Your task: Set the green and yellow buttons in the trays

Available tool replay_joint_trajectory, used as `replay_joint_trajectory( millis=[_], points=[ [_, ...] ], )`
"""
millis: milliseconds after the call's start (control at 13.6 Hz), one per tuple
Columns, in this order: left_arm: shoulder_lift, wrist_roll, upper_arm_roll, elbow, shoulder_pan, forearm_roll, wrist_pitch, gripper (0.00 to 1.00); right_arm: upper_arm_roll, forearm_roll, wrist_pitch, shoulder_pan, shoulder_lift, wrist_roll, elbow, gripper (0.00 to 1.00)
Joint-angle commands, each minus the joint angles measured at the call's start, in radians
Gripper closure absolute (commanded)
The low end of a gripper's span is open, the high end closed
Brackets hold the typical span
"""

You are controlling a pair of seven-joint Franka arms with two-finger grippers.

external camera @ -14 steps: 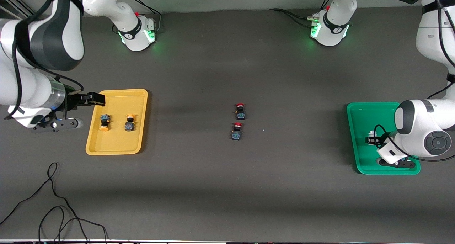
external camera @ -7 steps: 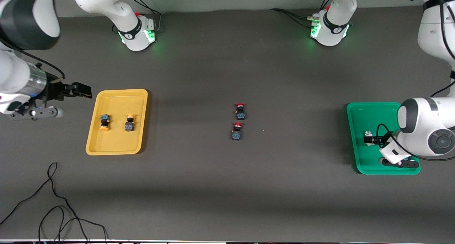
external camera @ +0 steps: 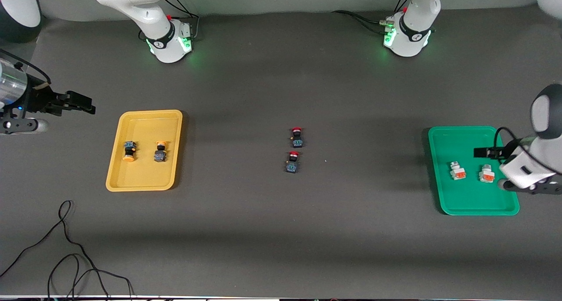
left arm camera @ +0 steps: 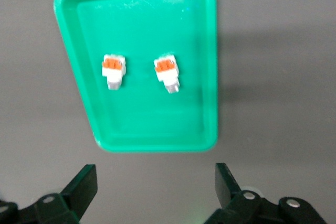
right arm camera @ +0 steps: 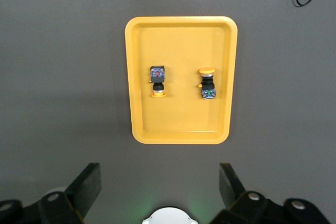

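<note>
With its second whitish-grey push-button (external camera: 486, 174) now released beside the first (external camera: 456, 171) in the shallow green plastic tray (external camera: 465, 204) at the frame's right, the left claw (external camera: 482, 152) has lifted clear, fingers wide. At the frame's left, the right claw (external camera: 81, 104), wide and empty, has withdrawn from the yellow tray (external camera: 145, 184) holding two orange-capped buttons (external camera: 129, 151). Sorting looks complete.

Two smooth, slightly glossy plastic trays, one yellow (external camera: 173, 116) and one green (external camera: 437, 132), sit on a matt dark-grey table (external camera: 281, 231); glossy white shells cover the arms
</note>
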Motion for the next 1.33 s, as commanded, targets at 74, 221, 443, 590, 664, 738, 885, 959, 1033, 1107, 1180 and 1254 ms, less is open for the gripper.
replay_joint_trajectory(
  millis=[74,221,443,590,664,738,885,959,1033,1107,1180,1254],
  points=[
    [0.002,0.012,-0.029,0.211,-0.005,-0.051,-0.252,0.0,0.03,-0.029,0.016,-0.02,-0.022,0.031,-0.009,0.0],
    [0.0,0.007,-0.049,0.295,-0.006,-0.059,-0.343,0.0,0.033,-0.047,0.016,-0.019,-0.017,0.031,0.003,0.0],
    [-0.004,0.014,-0.104,0.313,-0.004,-0.057,-0.392,0.0,0.031,-0.047,0.016,-0.02,-0.008,0.031,0.016,0.0],
    [-0.015,-0.002,-0.108,0.305,-0.008,-0.057,-0.404,0.0,0.031,-0.047,0.016,-0.02,-0.008,0.03,0.016,0.0],
    [-0.015,-0.002,-0.106,0.305,-0.008,-0.057,-0.404,0.0,0.03,-0.047,0.016,-0.02,-0.011,0.03,0.008,0.0],
    [-0.015,-0.002,-0.106,0.302,-0.006,-0.059,-0.406,0.0,0.03,-0.047,0.016,-0.02,-0.017,0.03,0.003,0.0],
    [-0.023,0.0,-0.105,0.285,-0.008,-0.057,-0.4,0.0,0.03,-0.04,0.019,-0.02,-0.019,0.028,0.002,0.0],
    [-0.023,0.0,-0.105,0.282,-0.006,-0.057,-0.395,0.0,0.03,-0.034,0.019,-0.02,-0.02,0.03,0.0,0.0],
    [-0.023,0.003,-0.105,0.282,-0.005,-0.059,-0.386,0.0,0.028,-0.032,0.02,-0.02,-0.025,0.031,-0.004,0.0],
    [-0.023,0.006,-0.105,0.285,-0.004,-0.059,-0.383,0.0,0.027,-0.021,0.02,-0.02,-0.026,0.03,-0.004,0.0],
    [-0.023,0.006,-0.105,0.283,-0.008,-0.057,-0.381,0.0,0.025,-0.014,0.024,-0.02,-0.026,0.03,-0.001,0.0],
    [-0.033,0.009,-0.096,0.28,-0.018,-0.057,-0.374,0.0,0.027,-0.012,0.024,-0.019,-0.029,0.028,-0.003,0.0]
  ],
)
